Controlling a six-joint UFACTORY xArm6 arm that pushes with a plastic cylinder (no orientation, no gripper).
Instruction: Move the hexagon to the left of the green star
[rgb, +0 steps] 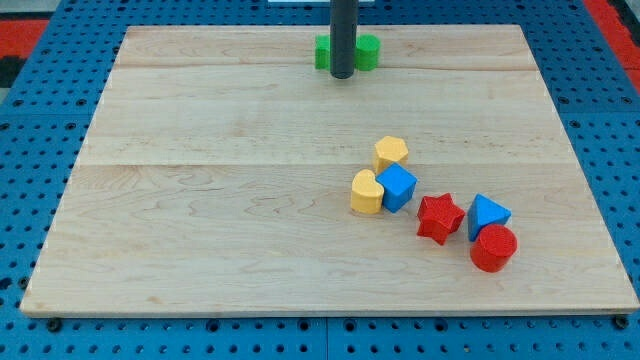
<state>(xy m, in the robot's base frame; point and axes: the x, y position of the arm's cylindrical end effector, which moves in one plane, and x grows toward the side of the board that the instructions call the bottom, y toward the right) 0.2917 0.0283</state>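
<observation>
- Nearest the view's bottom, a red cylinder (493, 248) sits toward the board's right side; a blue triangle (487, 214) touches it at about 12 o'clock.
- A red star (439, 217) lies just beside the triangle, at its 9 o'clock.
- A blue cube (397, 187) stands near the star at roughly 10 o'clock; a yellow heart-like block (366, 192) presses against the cube's 9 o'clock side.
- A second yellow block (391, 152), perhaps the hexagon though its outline is not plain, touches the cube at 12 o'clock; it is well apart from the green pieces.
- The wooden board (200, 220) carries all of these; a blue pegboard (40, 120) surrounds it.
- Farthest, at the board's top edge, my tip (342, 76) rests in front of two green blocks, a cylinder at 3 o'clock of the rod and an angular one at 9 o'clock; the rod hides part of the angular one, so its shape cannot be told.
- The rod has no jaws, so there is nothing apart or together to report.
</observation>
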